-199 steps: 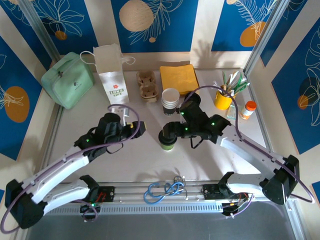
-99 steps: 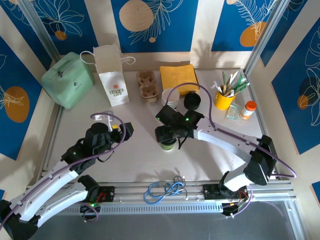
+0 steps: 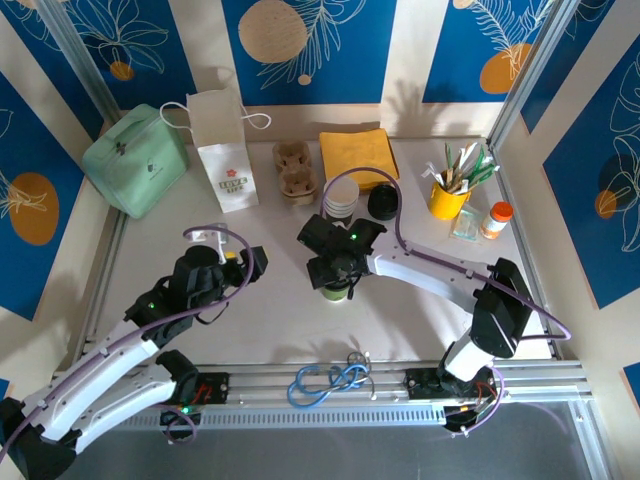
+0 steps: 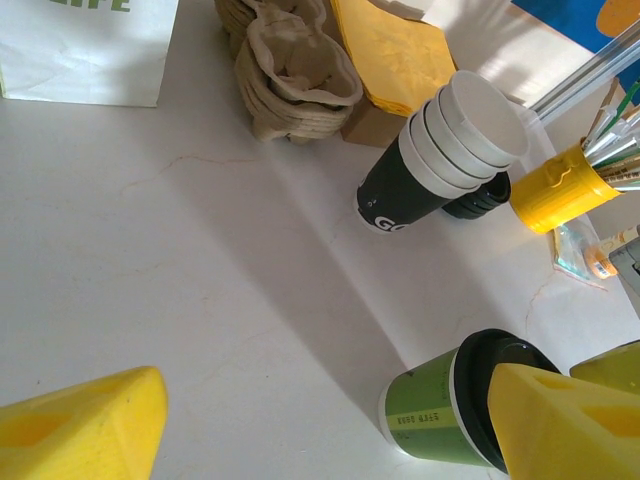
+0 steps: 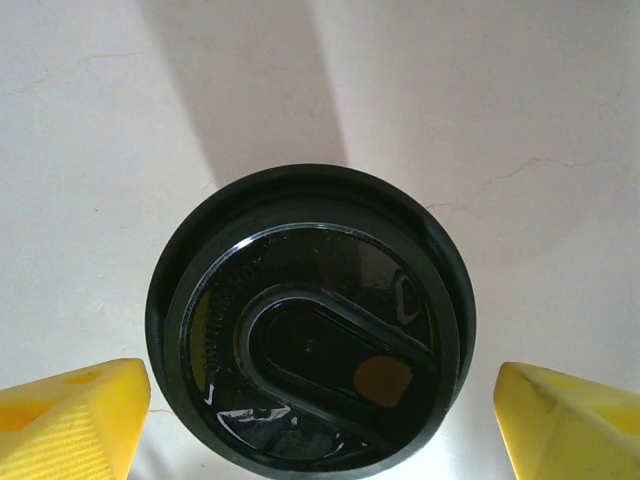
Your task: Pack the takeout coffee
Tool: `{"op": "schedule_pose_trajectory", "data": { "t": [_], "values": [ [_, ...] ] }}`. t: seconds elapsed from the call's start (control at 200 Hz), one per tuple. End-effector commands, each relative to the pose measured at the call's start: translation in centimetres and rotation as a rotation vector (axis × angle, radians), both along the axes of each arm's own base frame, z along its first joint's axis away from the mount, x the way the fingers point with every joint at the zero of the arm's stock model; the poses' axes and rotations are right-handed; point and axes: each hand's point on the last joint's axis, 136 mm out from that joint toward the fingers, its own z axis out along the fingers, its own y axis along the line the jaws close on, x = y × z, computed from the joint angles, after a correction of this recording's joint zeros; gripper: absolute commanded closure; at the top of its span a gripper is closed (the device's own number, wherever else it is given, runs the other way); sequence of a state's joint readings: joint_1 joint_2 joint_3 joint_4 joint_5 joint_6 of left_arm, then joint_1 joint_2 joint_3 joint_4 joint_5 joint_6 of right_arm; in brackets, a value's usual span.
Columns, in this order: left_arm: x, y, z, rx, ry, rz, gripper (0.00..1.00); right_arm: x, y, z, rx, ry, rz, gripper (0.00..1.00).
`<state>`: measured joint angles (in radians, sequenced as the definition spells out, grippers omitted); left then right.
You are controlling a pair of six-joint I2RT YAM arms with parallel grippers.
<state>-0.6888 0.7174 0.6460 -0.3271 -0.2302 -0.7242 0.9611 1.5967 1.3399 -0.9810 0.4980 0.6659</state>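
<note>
The takeout coffee is a green cup with a black lid (image 3: 336, 290), standing upright mid-table. My right gripper (image 3: 334, 266) hangs directly above it, open. In the right wrist view the lid (image 5: 310, 360) sits between the two yellow fingertips (image 5: 70, 420), with a gap on each side. My left gripper (image 3: 246, 262) is open, to the left of the cup. In the left wrist view the cup (image 4: 435, 418) stands beside the right-hand fingertip (image 4: 560, 420). The white paper bag (image 3: 222, 150) stands at the back left, and the cardboard cup carrier (image 3: 295, 170) is beside it.
A stack of empty cups (image 3: 341, 197) and black lids (image 3: 383, 203) stand just behind the coffee. Yellow napkins (image 3: 358, 155), a yellow utensil holder (image 3: 447, 198) and an orange-capped bottle (image 3: 495, 218) line the back right. A green lunch bag (image 3: 135, 160) sits far left.
My right arm turned and came lower over the cup with its jaws wider. My left arm drew back toward the near left, then held still.
</note>
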Motion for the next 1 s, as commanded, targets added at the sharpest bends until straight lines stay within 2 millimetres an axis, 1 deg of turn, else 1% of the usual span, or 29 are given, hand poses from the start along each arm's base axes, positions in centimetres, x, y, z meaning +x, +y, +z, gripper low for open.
{"op": "schedule_pose_trajectory", "data": {
  "t": [0.0, 0.135, 0.45, 0.85, 0.995],
  "values": [
    [0.2, 0.4, -0.2, 0.012, -0.007, 0.011, 0.16, 0.0, 0.3, 0.3, -0.001, -0.003, -0.014, 0.11],
    [0.3, 0.4, -0.4, 0.006, -0.002, 0.010, 0.16, 0.0, 0.4, 0.2, 0.003, 0.000, -0.015, 0.12],
    [0.2, 0.4, -0.8, 0.005, 0.009, 0.013, 0.15, 0.3, 0.8, 0.1, 0.016, -0.004, -0.014, 0.20],
    [0.0, 0.7, -1.2, 0.002, 0.017, 0.016, 0.15, 0.4, 1.1, -0.7, 0.006, 0.017, -0.011, 0.20],
    [-0.1, 0.6, -1.1, -0.003, 0.013, 0.007, 0.15, 0.4, 0.9, -0.8, -0.005, 0.020, -0.012, 0.24]
  ]
}}
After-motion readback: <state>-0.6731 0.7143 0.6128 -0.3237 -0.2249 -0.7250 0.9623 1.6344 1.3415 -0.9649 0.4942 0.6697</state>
